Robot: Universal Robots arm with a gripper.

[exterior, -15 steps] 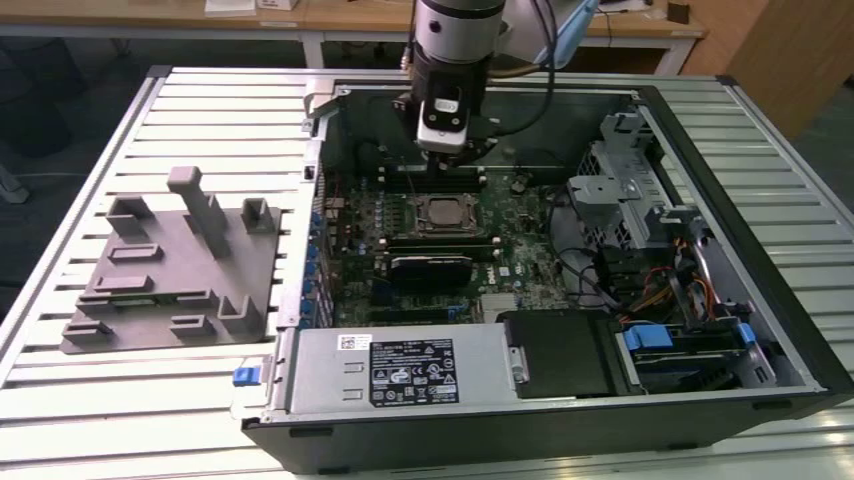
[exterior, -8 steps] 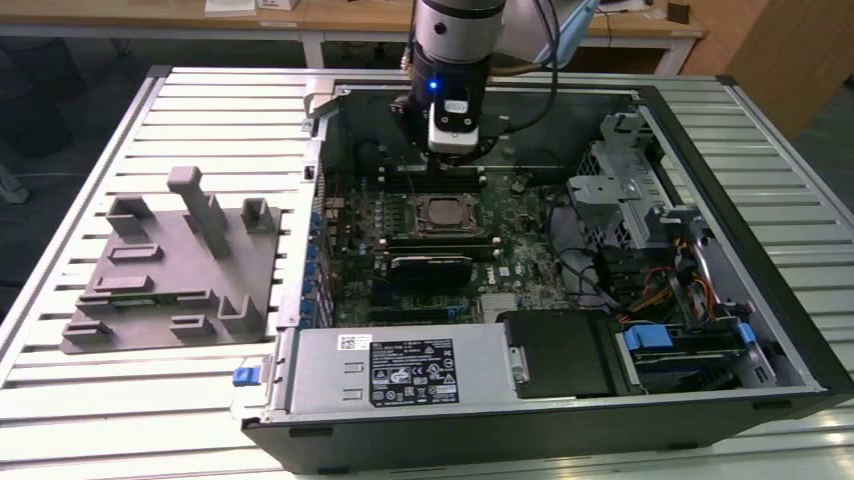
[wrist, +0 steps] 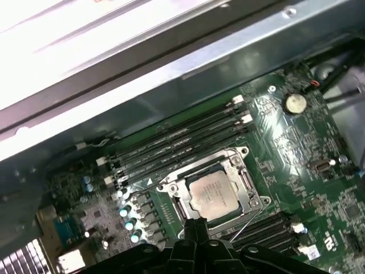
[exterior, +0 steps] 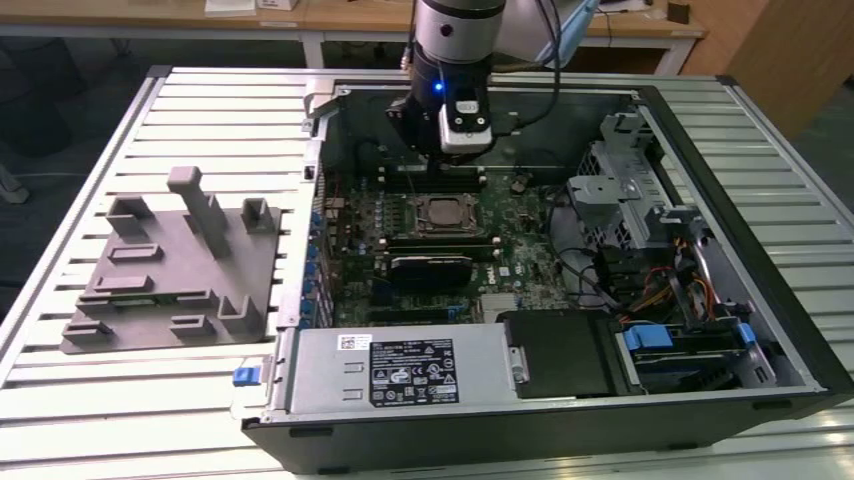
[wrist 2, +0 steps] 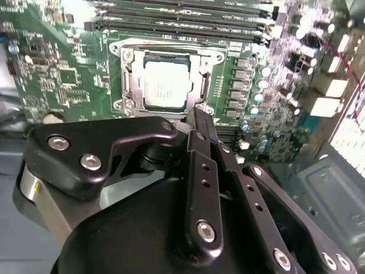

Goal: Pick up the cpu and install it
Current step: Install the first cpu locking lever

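The cpu point(wrist 2: 164, 85) lies flat inside the dark metal-framed socket point(wrist 2: 129, 74) on the green motherboard, its pale silver top facing up. In the first wrist view the cpu point(wrist: 211, 193) sits square in the socket frame point(wrist: 248, 191), with a thin wire lever point(wrist: 244, 221) angled beside it. My gripper point(wrist: 195, 224) hovers just off the socket's edge with its black fingers pressed together and nothing between them. In the second wrist view the gripper point(wrist 2: 197, 117) ends close to the cpu's edge. The exterior view shows the cpu point(exterior: 441, 211) below the arm's wrist.
The open computer case point(exterior: 747, 190) lies on a slatted metal table. Memory slots point(wrist: 177, 142) run beside the socket. A power supply point(exterior: 400, 370) and drive cage point(exterior: 627, 170) fill the case's sides. A large grey tray with upright posts point(exterior: 160, 290) stands at the exterior view's left.
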